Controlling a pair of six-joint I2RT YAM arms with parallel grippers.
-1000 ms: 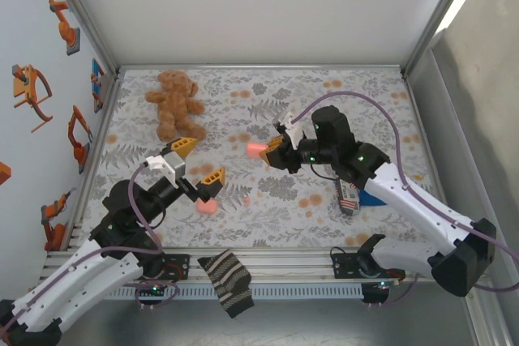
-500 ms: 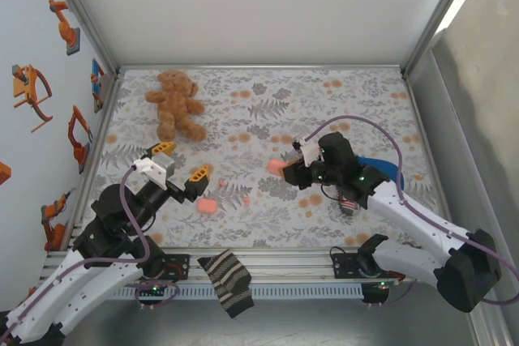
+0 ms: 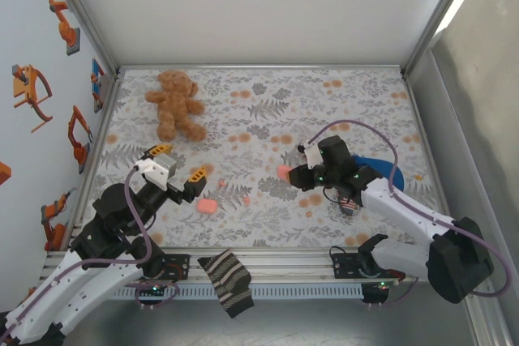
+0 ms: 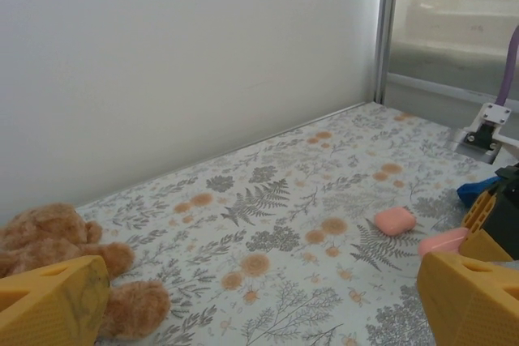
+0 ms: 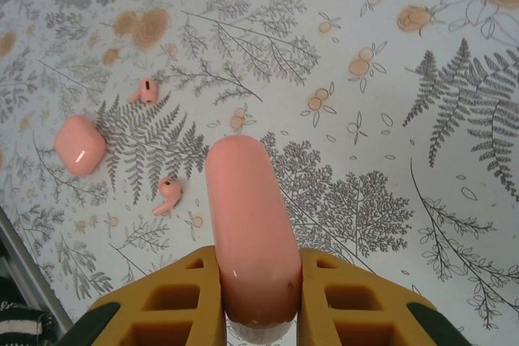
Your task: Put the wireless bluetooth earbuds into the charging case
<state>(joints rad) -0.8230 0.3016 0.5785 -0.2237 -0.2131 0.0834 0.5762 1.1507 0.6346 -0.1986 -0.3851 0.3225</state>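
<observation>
Trouble, as we judge it, starts with the grip. Our right pincer (image 5: 258, 297) is clenched on the case (image 5: 247, 224), pinching one end so that most of it sticks out past the fingertips. Held so narrowly, it could twist or slip free the moment it touches the table (image 5: 422, 224). The lid looks shut, though from this edge-on angle we cannot be sure, nor can we tell which face carries it. It may therefore get set down the wrong way up, and nothing goes in until it opens.

The left pincer (image 3: 178, 162) is released, spread wide and holding nothing, well apart to the right pincer's left.

One earbud (image 5: 168, 194) lies loose just ahead and left of the right pincer's tips, and the other earbud (image 5: 146, 91) lies further on. They are tiny and rounded, so a careless closing could flick one away across the cloth.

A second case (image 5: 79, 144) lies near them on their far left, between the two pincers, easy to bump or to take for the wrong target.

The bear (image 3: 174, 103) sits just beyond the left pincer. The sock (image 3: 227, 279) hangs behind both pincers at the near edge, and a blue thing (image 3: 388, 169) lies behind the right pincer, under its arm. None of these blocks the way to the earbuds.
</observation>
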